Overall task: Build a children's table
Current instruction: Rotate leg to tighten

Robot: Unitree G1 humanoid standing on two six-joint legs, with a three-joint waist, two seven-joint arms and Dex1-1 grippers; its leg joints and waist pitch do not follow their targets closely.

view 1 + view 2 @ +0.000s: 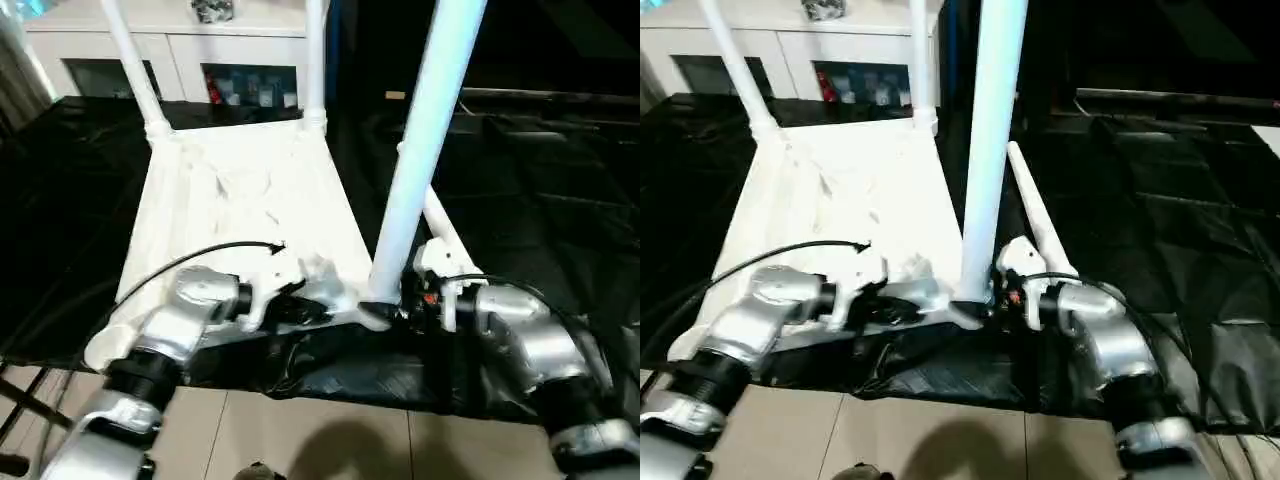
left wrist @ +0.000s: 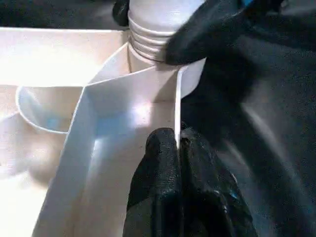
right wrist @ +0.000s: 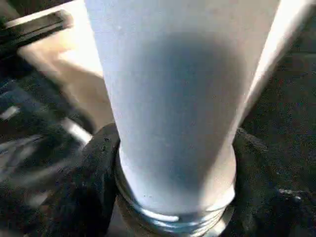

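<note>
Two hands clamped: left hand (image 2: 178,148) on tabletop rim (image 2: 177,106); right hand (image 3: 168,197) around leg (image 3: 177,98).

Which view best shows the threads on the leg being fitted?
Right wrist view: the leg's threaded base is close up between the right gripper's fingers. Left wrist view catches some threads; the eye views show only part of the leg.

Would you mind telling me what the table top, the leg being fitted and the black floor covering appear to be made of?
The table top looks like moulded white plastic, smooth and slightly glossy, with thin ribs underneath. The leg seems the same plastic: a smooth tapered tube with moulded threads at its base. The black floor covering is probably thin plastic sheeting, judging by its creases and sheen.
</note>
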